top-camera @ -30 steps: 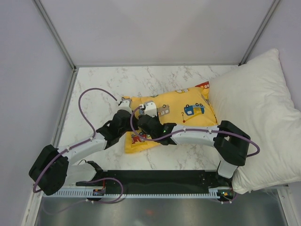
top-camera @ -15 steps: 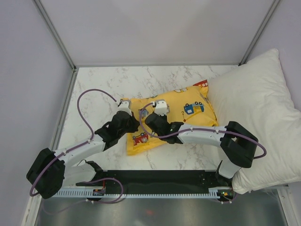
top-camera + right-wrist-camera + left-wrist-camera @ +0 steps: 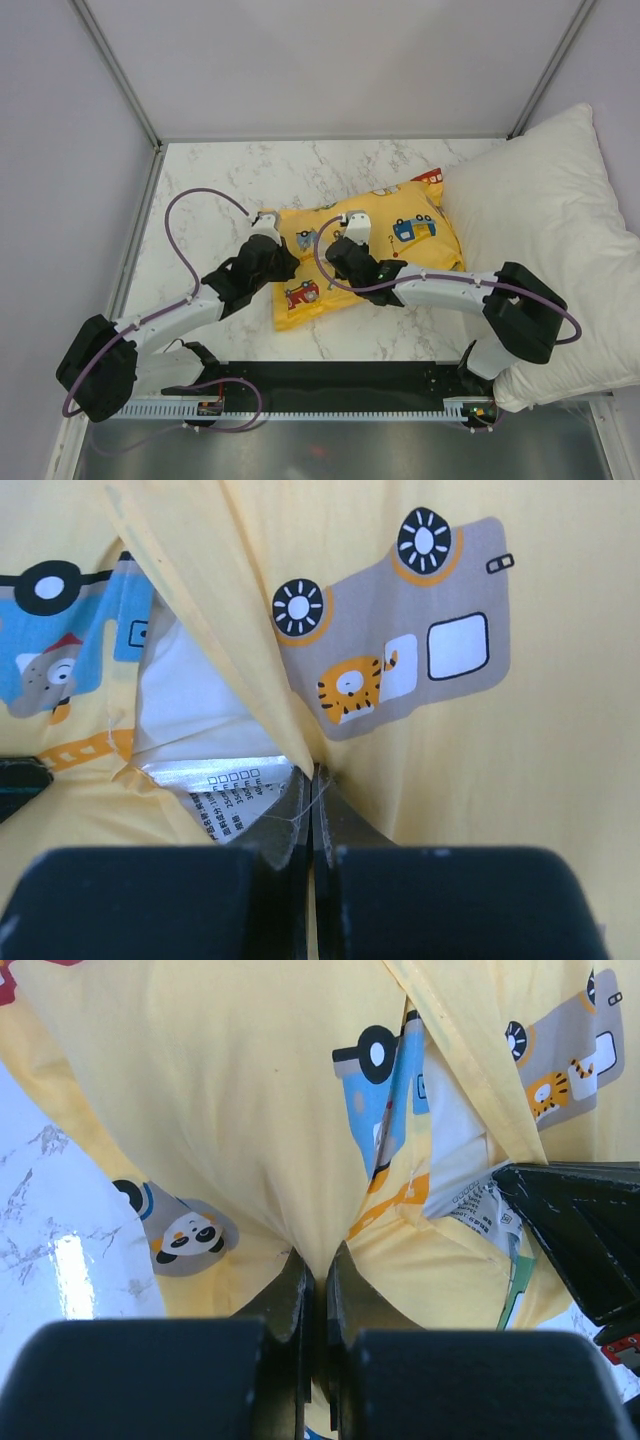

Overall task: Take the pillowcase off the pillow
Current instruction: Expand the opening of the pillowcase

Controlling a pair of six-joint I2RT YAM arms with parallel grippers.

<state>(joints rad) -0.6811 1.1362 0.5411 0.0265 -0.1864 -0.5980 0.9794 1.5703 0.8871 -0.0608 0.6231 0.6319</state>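
The yellow pillowcase [image 3: 400,245], printed with cartoon vehicles, lies on the marble table with the pillow inside it. In the left wrist view my left gripper [image 3: 320,1260] is shut on a pinched fold of the pillowcase [image 3: 220,1110]. The cream pillow [image 3: 455,1130] and its white label [image 3: 485,1210] show through the case's opening. My right gripper [image 3: 312,780] is shut on the edge of the pillowcase [image 3: 520,740] beside that opening, with the pillow [image 3: 185,695] and label [image 3: 225,785] just to its left. From above, the left gripper [image 3: 270,225] sits at the case's left end and the right gripper [image 3: 352,225] near its middle.
A much larger white pillow [image 3: 560,260] fills the right side and touches the yellow case's right end. Grey walls with metal frame posts close in the marble table [image 3: 230,180]. Purple cables loop above both arms. The right gripper's black finger [image 3: 580,1230] shows in the left wrist view.
My right gripper has shut and moved right along the pillowcase, away from the left gripper. The case's left part has stretched slightly. The left gripper has kept its hold in place.
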